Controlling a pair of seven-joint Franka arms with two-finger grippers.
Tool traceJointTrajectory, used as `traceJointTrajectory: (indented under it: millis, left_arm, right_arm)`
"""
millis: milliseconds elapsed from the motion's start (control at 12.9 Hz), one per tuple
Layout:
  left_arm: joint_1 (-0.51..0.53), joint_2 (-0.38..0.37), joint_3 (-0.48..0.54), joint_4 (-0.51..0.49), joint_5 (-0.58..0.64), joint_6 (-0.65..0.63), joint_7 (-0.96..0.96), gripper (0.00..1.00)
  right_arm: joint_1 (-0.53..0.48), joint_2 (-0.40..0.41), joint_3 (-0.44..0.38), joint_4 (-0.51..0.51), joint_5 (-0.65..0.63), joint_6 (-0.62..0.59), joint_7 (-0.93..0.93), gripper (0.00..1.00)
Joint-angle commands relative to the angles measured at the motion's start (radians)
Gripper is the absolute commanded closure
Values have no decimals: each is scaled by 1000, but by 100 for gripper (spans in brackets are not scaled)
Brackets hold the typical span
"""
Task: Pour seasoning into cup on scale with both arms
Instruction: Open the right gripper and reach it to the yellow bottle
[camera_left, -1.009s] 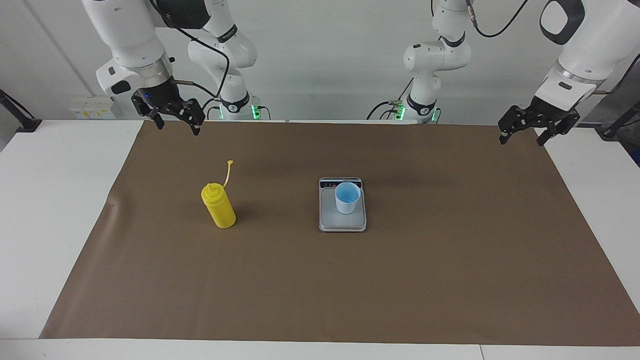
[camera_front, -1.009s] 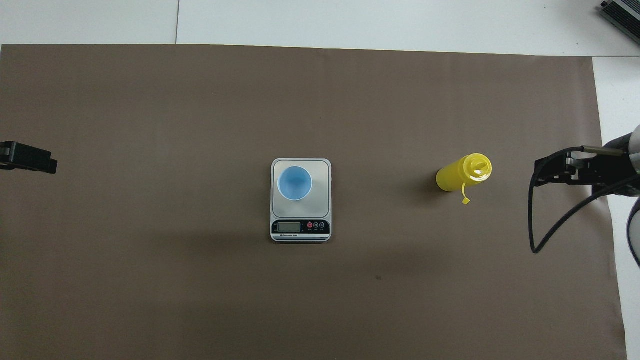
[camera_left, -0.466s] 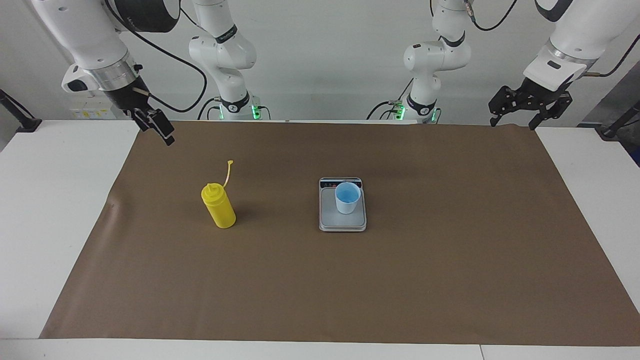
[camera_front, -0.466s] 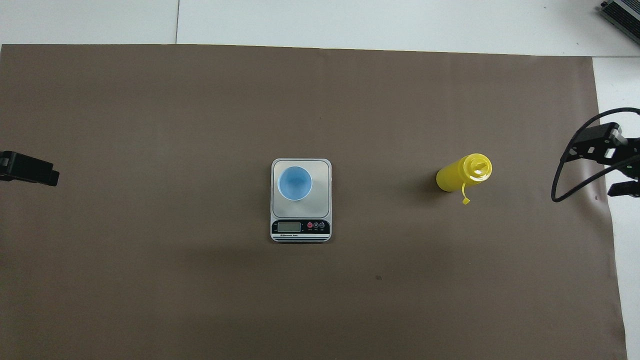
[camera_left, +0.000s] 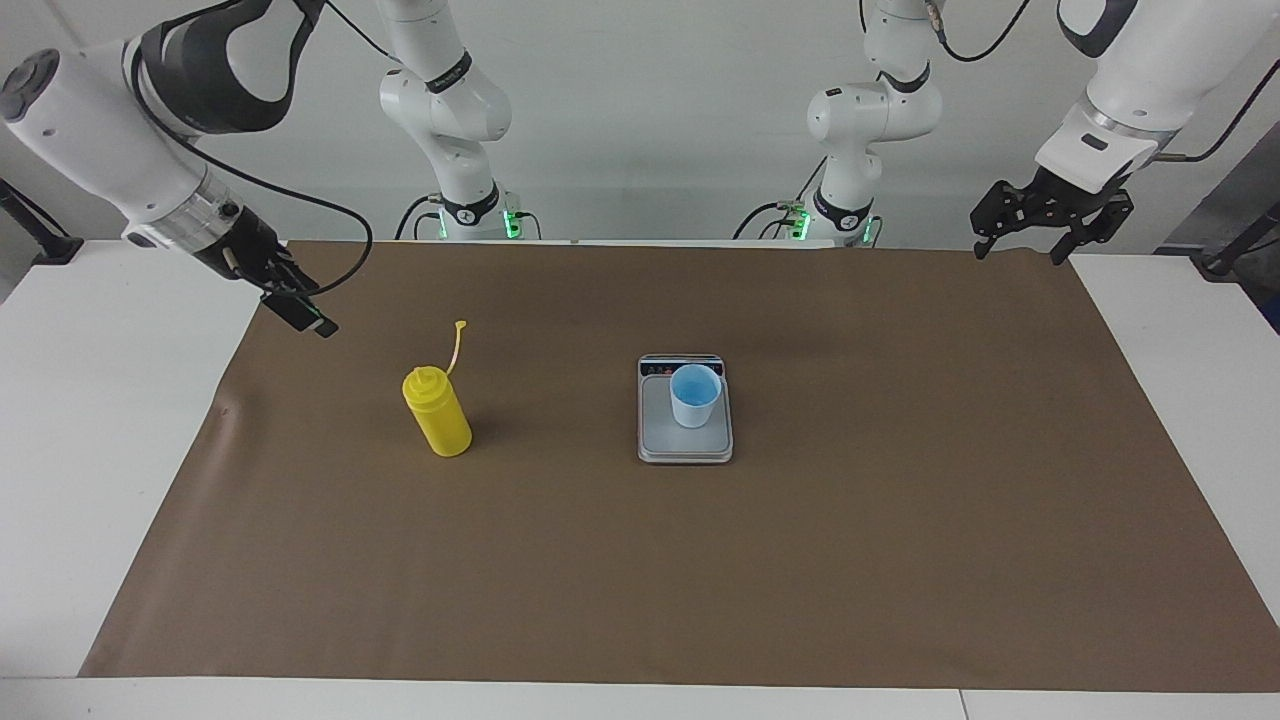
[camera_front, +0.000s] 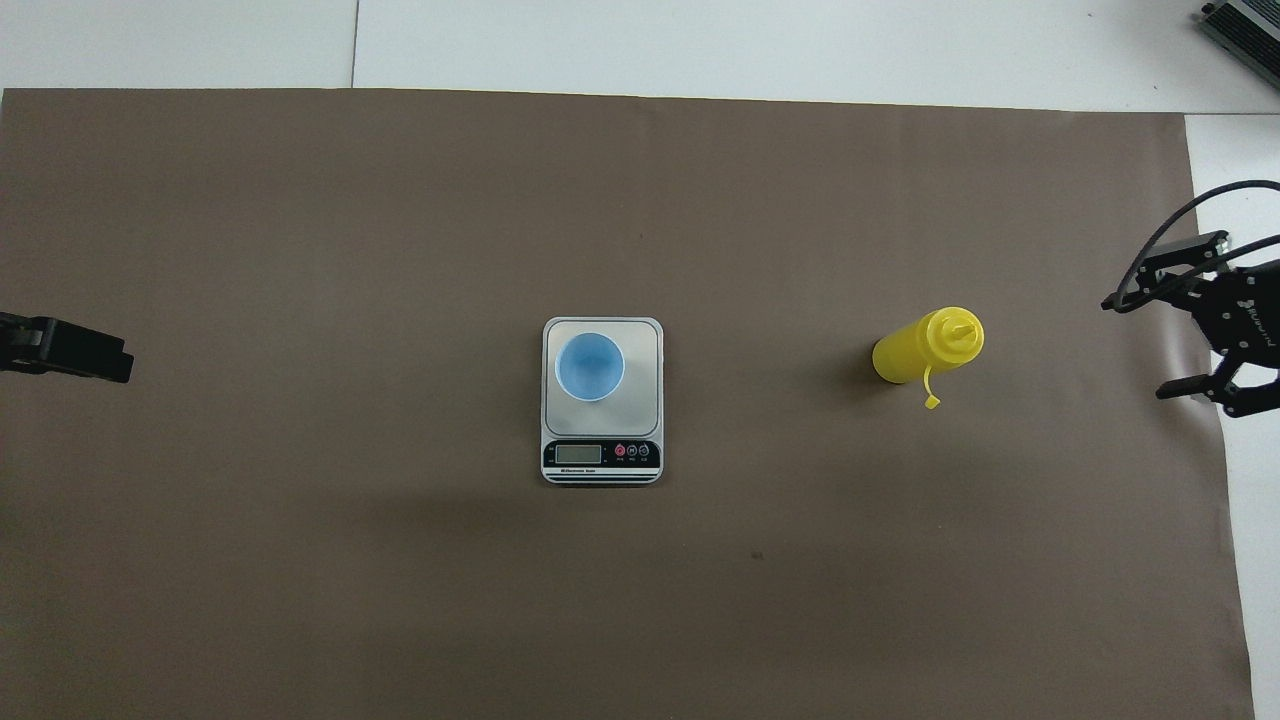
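The seasoning, a yellow squeeze bottle (camera_left: 437, 415) (camera_front: 925, 347), stands upright on the brown mat with its cap strap hanging loose. The light blue cup (camera_left: 694, 395) (camera_front: 589, 366) stands on the silver scale (camera_left: 660, 432) (camera_front: 646, 345) at the mat's middle; the scale's display strip faces the robots. My right gripper (camera_left: 312, 320) (camera_front: 1152, 345) hangs open over the mat's edge at the right arm's end, beside the bottle and apart from it. My left gripper (camera_left: 1016, 248) is open, raised over the mat's edge at the left arm's end, holding nothing.
The brown mat (camera_left: 700, 580) covers most of the white table (camera_left: 110, 420). A black cable (camera_front: 1160, 235) loops off the right wrist. A dark device (camera_front: 1245, 25) lies at the table's corner farthest from the robots, at the right arm's end.
The right gripper swung outward and down toward the mat's edge and turned its open jaws sideways. The left gripper rose a little. Bottle, cup and scale have not moved.
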Motion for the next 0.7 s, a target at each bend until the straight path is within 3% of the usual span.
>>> traceJointTrajectory:
  millis: [0, 621]
  left_arm:
    - [-3, -43, 2, -52, -13, 28, -17, 0]
    - [34, -45, 25, -52, -11, 19, -11, 0]
  right_arm:
    - [-54, 82, 9, 11, 81, -15, 74, 0]
    - [-101, 224, 9, 11, 263, 46, 137, 0]
